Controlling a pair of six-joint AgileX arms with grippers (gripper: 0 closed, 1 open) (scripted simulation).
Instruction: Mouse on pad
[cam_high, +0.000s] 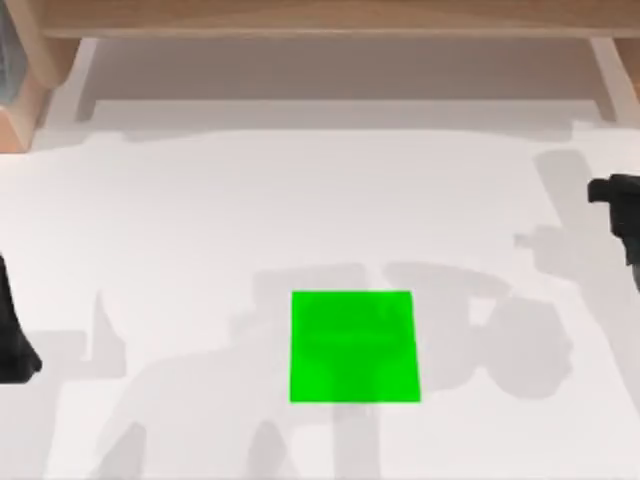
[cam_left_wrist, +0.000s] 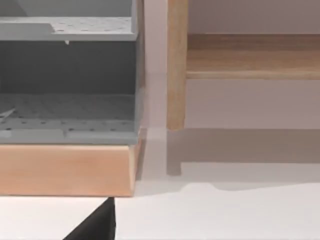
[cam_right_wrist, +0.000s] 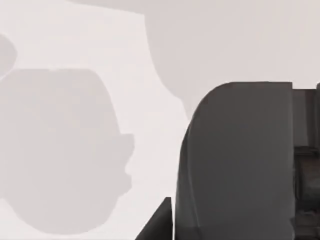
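Top view: pad (cam_high: 354, 346) bare mid-counter, right hand (cam_high: 615, 197) at right edge holding up what is likely the mouse (cam_right_wrist: 240, 160), left hand (cam_high: 12, 340) parked at left edge, its grip impossible to tell; carry step, next the mouse goes over the pad.

From my right wrist camera I see a big dark grey rounded body (cam_right_wrist: 235, 165) close up, with a small black wedge (cam_right_wrist: 159, 222) beside its lower edge. Behind it lies the pale bench (cam_right_wrist: 100, 40), crossed by soft grey shadows (cam_right_wrist: 60, 150).
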